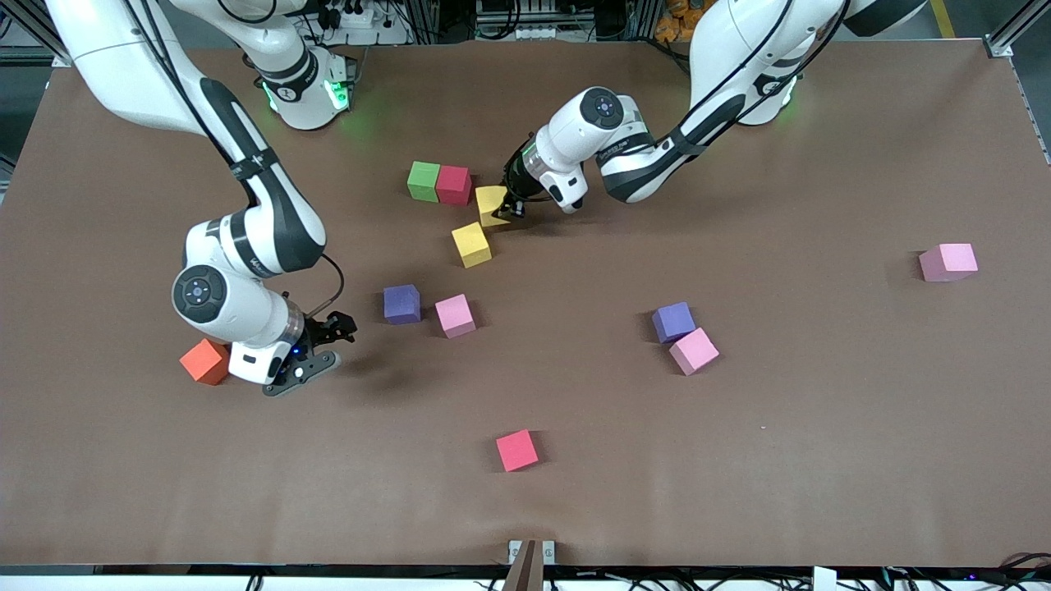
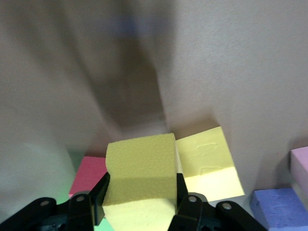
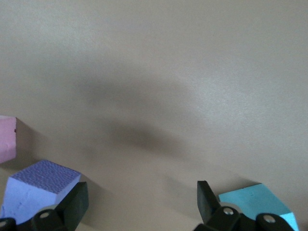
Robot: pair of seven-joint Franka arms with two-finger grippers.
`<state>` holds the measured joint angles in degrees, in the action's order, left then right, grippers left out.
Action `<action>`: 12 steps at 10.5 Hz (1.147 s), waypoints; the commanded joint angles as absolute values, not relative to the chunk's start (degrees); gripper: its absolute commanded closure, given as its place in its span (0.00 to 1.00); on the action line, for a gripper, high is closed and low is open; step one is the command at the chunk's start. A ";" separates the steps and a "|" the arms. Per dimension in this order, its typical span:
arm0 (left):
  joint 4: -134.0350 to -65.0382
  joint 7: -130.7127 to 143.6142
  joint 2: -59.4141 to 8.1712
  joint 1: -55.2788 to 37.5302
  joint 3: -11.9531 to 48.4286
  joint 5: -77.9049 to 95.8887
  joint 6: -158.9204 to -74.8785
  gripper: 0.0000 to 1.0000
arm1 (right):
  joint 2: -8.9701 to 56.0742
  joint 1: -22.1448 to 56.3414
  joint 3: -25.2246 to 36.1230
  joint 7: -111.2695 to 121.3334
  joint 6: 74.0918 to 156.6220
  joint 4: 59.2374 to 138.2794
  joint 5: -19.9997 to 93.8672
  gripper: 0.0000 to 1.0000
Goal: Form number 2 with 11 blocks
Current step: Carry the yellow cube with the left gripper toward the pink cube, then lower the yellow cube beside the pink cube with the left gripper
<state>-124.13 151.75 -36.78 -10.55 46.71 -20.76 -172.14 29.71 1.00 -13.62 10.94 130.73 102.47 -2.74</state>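
The left gripper (image 2: pixel 139 202) is clamping a yellow block (image 1: pixel 491 205) just beside the red block (image 1: pixel 453 184), which is touching the green block (image 1: pixel 424 180). The gripper is hiding part of the held block. A second yellow block (image 1: pixel 471 245) is lying nearer the front camera than the held one, close by. The right gripper (image 3: pixel 142 202) is hanging with jaws spread wide and empty, a purple block (image 3: pixel 38 185) beside one finger and a light blue block (image 3: pixel 257 202), cut off by the frame edge, beside the other. An orange cube (image 1: pixel 205 361) is sitting partly hidden by that arm.

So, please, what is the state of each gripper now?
Left gripper: shut on a yellow block, beside the red block.
Right gripper: open, holding nothing, low over the table.
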 commanded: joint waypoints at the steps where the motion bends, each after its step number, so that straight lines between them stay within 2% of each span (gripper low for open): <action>1: -124.46 151.35 -36.47 -11.59 46.76 -21.80 -171.91 0.57 | 28.83 1.76 -13.80 8.09 129.90 101.95 -2.02 0.00; 12: -123.84 147.48 -40.95 -16.08 46.50 -23.02 -172.09 0.56 | 29.18 3.51 -13.71 4.13 130.34 102.04 -2.11 0.00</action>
